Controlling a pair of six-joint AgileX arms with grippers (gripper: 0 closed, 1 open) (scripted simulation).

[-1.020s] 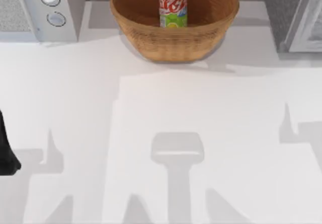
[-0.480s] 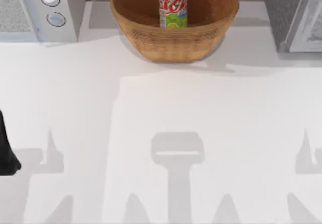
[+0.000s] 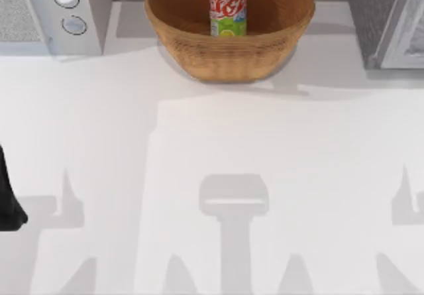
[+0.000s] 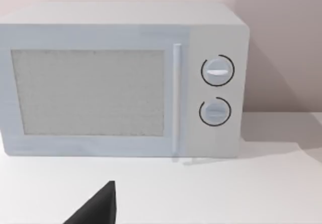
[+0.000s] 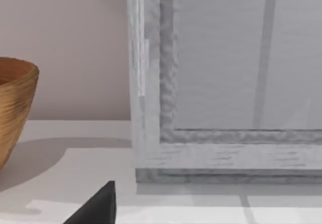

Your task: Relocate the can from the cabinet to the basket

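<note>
The red can (image 3: 228, 6) with the green lower band stands upright inside the wicker basket (image 3: 228, 56) at the back middle of the table. The dark grey cabinet (image 3: 371, 16) with its pale framed door (image 5: 226, 83) sits at the back right; the right wrist view looks at that door from close by, with the basket's wall (image 5: 15, 108) off to one side. A dark part of my right gripper (image 5: 95, 209) juts into that view. My left arm (image 3: 8, 202) is parked at the table's left edge, its gripper (image 4: 95, 209) pointing at the white appliance.
A white appliance (image 3: 46, 13) with two round knobs (image 4: 216, 90) stands at the back left. The white table (image 3: 218, 142) stretches wide in front of the basket, crossed by arm shadows.
The arm shadow at the table's right edge has slid right and towards the front. Can, basket and left arm have stayed put.
</note>
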